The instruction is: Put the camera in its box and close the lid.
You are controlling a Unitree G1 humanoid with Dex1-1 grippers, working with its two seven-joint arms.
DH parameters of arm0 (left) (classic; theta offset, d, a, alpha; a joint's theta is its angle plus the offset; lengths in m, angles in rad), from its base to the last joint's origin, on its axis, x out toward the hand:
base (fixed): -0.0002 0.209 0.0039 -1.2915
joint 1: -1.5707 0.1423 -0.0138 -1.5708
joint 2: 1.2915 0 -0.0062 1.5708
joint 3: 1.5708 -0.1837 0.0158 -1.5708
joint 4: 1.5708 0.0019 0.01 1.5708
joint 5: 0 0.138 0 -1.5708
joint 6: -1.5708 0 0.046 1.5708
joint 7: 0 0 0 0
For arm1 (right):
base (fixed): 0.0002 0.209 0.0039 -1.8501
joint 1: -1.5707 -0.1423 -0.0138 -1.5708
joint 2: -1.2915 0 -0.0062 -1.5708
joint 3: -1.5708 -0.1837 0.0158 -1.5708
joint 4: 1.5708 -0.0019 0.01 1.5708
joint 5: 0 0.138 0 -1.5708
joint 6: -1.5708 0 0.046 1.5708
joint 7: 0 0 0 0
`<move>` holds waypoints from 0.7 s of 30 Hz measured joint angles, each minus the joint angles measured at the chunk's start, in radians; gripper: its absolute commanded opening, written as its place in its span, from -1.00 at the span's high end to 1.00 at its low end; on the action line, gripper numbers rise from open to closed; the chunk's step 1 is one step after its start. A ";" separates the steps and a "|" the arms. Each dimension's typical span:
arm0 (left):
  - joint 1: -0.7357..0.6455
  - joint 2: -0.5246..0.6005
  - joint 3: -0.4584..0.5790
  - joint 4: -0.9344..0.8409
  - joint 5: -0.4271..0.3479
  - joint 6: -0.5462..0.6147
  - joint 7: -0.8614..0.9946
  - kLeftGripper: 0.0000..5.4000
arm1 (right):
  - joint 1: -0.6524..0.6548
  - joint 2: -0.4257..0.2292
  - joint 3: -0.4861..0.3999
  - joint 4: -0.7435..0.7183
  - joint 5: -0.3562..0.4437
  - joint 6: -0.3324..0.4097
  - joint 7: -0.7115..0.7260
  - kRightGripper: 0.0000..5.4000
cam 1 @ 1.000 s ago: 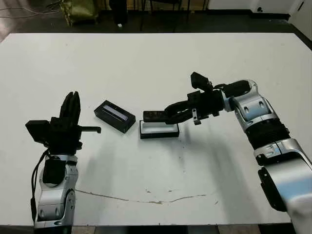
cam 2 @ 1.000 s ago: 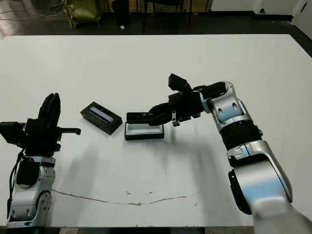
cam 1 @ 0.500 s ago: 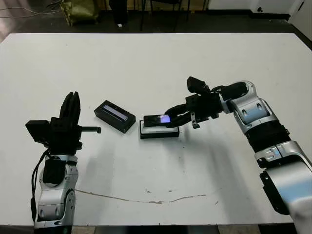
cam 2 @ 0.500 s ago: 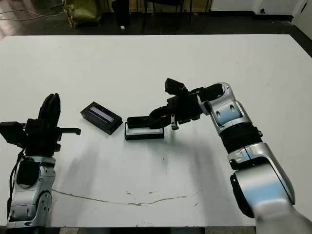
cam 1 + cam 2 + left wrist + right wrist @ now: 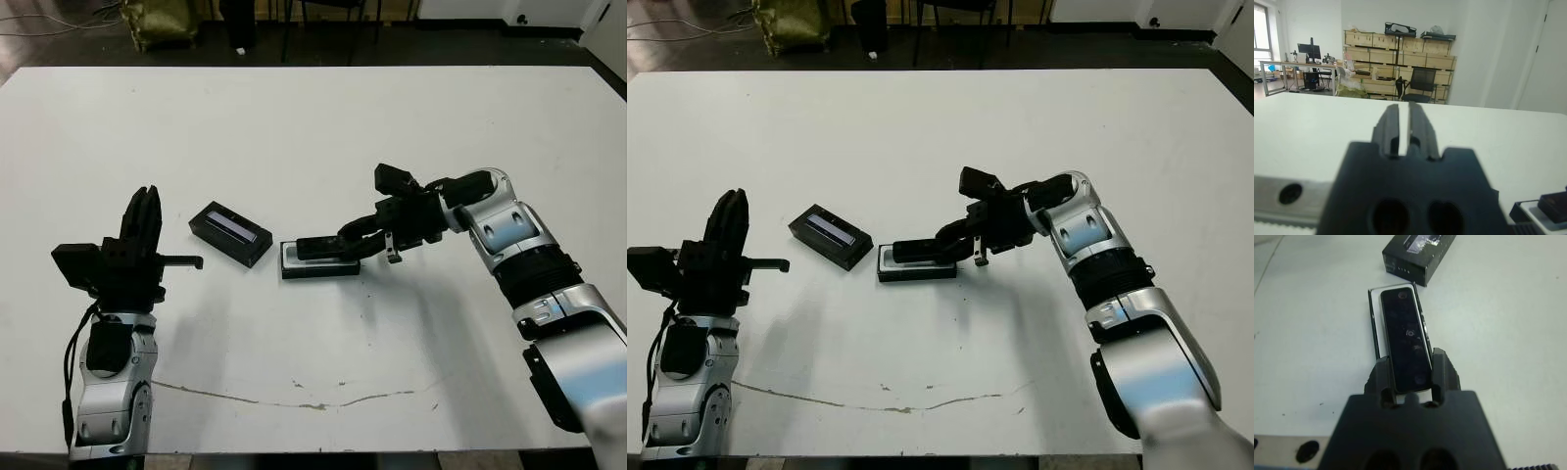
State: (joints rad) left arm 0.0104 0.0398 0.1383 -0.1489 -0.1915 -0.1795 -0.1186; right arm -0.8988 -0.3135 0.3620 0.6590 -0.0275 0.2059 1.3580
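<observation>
Black fingers of the left gripper (image 5: 145, 211) stand pressed together and upright, holding nothing, at about eight o'clock on the white desk (image 5: 294, 127), parked well apart from the work exactly as a second ago.

Farther in, near the middle of the desk, the box (image 5: 318, 265) lies flat with its white lining showing at the near edge. Over it the right gripper (image 5: 353, 240) has its fingers (image 5: 1442, 372) clamped on the end of the camera (image 5: 1405, 340), one on each long side. A second ago the camera hung clear above the tray and tilted; half a second ago it was lower, its screen glinting bluish; now it has come down almost level and lines up along the box, overlapping nearly its full length in the right wrist view. Whether it is seated in the lining or just above it, I cannot tell.

The insertion therefore looks nearly finished: letting go should leave the camera inside.

Beyond, at ten o'clock from the box and just beside its corner, the lid (image 5: 230, 233) rests window-up, untouched, so closing remains undone.
</observation>
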 measured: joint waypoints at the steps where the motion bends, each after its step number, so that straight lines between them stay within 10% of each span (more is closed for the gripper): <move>1: 0.000 0.000 0.000 0.000 0.000 0.000 0.000 1.00 | -0.002 0.004 0.001 0.003 0.000 0.001 0.000 0.92; 21: 0.004 -0.001 -0.001 0.011 0.000 -0.021 0.001 1.00 | -0.025 0.021 0.050 -0.027 -0.042 0.010 0.001 0.92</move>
State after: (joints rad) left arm 0.0141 0.0384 0.1371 -0.1383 -0.1919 -0.2003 -0.1179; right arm -0.9240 -0.2927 0.4120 0.6323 -0.0691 0.2161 1.3593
